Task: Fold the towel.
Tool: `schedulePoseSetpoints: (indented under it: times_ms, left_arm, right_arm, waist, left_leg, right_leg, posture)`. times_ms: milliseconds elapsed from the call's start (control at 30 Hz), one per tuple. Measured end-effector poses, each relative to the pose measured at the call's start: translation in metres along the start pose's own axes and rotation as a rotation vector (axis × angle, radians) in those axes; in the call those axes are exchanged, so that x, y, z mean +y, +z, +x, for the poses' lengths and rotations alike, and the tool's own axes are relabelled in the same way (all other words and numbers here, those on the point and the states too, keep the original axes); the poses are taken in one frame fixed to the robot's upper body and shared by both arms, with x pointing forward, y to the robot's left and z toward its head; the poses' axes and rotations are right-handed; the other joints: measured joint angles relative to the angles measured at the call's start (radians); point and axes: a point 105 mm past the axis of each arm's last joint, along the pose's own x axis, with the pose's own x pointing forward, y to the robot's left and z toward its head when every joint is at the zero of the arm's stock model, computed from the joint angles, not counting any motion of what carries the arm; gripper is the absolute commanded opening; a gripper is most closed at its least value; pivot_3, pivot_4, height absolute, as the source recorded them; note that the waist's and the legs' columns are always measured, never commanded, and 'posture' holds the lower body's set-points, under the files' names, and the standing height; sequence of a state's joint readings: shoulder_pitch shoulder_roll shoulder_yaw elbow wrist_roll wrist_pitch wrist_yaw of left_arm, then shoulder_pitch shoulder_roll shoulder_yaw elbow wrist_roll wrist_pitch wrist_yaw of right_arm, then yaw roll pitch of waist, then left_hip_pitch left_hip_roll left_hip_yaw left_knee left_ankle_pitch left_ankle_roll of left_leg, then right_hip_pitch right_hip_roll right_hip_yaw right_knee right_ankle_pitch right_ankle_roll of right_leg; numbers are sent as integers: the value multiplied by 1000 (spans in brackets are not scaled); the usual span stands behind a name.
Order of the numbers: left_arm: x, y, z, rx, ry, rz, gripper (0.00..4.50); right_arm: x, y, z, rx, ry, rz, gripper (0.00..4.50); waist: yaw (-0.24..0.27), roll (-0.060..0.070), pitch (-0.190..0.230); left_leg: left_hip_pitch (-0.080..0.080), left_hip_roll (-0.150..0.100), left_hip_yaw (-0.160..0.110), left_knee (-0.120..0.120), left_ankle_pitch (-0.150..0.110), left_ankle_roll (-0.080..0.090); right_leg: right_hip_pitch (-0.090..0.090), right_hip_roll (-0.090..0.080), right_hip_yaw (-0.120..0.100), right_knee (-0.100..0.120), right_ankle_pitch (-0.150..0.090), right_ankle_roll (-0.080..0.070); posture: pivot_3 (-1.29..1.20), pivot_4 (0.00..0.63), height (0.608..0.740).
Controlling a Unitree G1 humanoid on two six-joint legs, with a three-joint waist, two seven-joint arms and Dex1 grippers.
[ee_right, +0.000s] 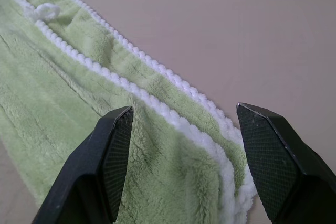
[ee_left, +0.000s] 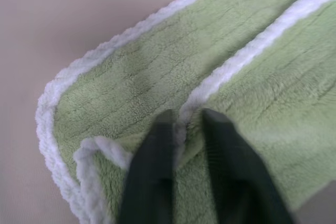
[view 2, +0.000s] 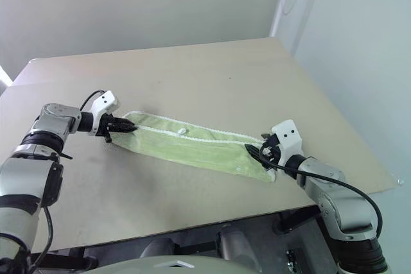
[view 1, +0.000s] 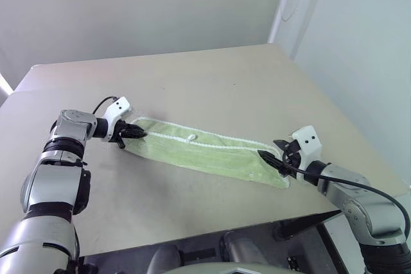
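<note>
Towel (view 1: pixel 205 150) lies folded into a long narrow strip on the tan worktop (view 1: pixel 212 81), running between the two tools. Left tool (view 1: pixel 136 133) is pinched on the strip's end nearest it. Right tool (view 1: pixel 277 156) sits at the opposite end, fingers spread over the corner. White loop tag (view 1: pixel 191 137) lies between them, nearer the left tool.

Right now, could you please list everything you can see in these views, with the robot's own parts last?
towel: one, pale lime green with white edging, folded into a long strip across the table's middle.
loop tag: one, white, on the towel's far edge.
table: one, beige, bearing the towel.
left hand: one, black fingers shut on the towel's left end.
right hand: one, black fingers open around the towel's right end.
</note>
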State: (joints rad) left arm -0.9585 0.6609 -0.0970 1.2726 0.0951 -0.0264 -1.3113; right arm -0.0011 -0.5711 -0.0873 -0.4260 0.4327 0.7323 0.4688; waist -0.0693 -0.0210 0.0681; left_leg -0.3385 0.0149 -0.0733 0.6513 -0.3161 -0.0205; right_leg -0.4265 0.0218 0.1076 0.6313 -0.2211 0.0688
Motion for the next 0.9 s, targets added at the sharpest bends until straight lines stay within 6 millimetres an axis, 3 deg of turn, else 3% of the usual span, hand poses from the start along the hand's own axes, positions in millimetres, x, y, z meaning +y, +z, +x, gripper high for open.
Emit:
schedulePoseSetpoints:
  times_ms: [300, 533, 667, 867, 900]
  left_arm:
    - [3, 5, -26, 6, -17, 45, 25]
    - [5, -12, -28, 43, 11, 22, 25]
    - [5, -12, -21, 36, 26, -6, 926]
    - [10, -3, -18, 18, 61, 5, 3042]
    - [11, -2, -18, 18, 69, 14, 3042]
  right_arm:
    - [0, -3, 0, 22, 13, 8, 3294]
    - [3, -8, 3, 64, 48, 50, 3294]
    - [4, -5, 4, 56, 58, 35, 3294]
    - [4, -6, 3, 57, 56, 29, 3294]
    - [4, -8, 3, 62, 54, 31, 3294]
  waist:
    - [1, 0, 0]
    - [1, 0, 0]
    - [5, 0, 0]
    - [3, 0, -1]
    - [3, 0, -1]
  left_leg:
    - [0, 0, 0, 1, 0, 0]
    - [0, 0, -1, 2, 0, 0]
    - [0, 0, -1, 3, 0, 0]
    - [0, 0, -1, 3, 0, 0]
    - [0, 0, -1, 3, 0, 0]
  right_leg:
    - [0, 0, 0, 1, 0, 0]
    - [1, 0, 0, 2, 0, 0]
    - [1, 0, 0, 2, 0, 0]
    - [1, 0, 0, 2, 0, 0]
    - [1, 0, 0, 2, 0, 0]
  posture:
    - [0, 0, 740]
    - [0, 0, 740]
    - [0, 0, 740]
    - [0, 0, 740]
    - [0, 0, 740]
